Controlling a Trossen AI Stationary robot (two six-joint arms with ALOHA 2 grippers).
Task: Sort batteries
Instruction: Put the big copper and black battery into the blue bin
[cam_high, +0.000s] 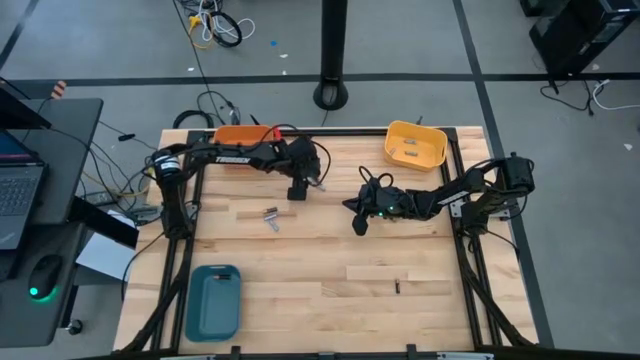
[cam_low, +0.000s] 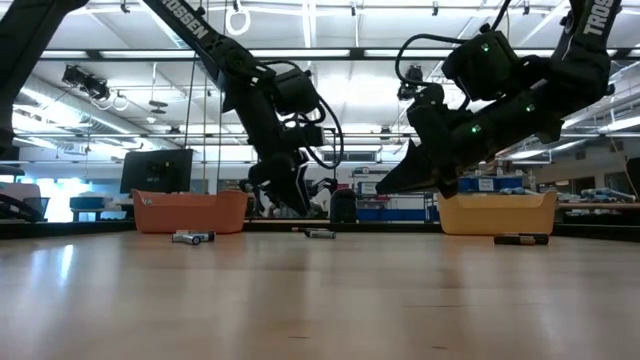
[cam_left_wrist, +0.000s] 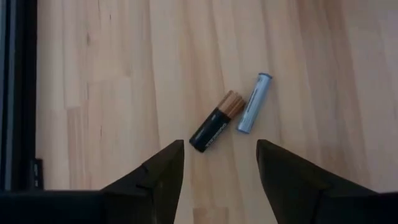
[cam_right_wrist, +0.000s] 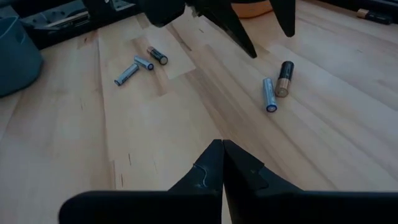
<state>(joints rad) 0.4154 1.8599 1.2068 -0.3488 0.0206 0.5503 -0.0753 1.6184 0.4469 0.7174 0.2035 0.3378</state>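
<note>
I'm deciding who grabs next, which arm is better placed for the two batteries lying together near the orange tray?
Left. The left gripper hangs open right above the black-and-copper battery and the blue-silver battery. The right gripper is shut and farther off.

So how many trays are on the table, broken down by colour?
Orange tray: 1
Yellow tray: 1
Teal tray: 1
Total: 3 trays
</note>
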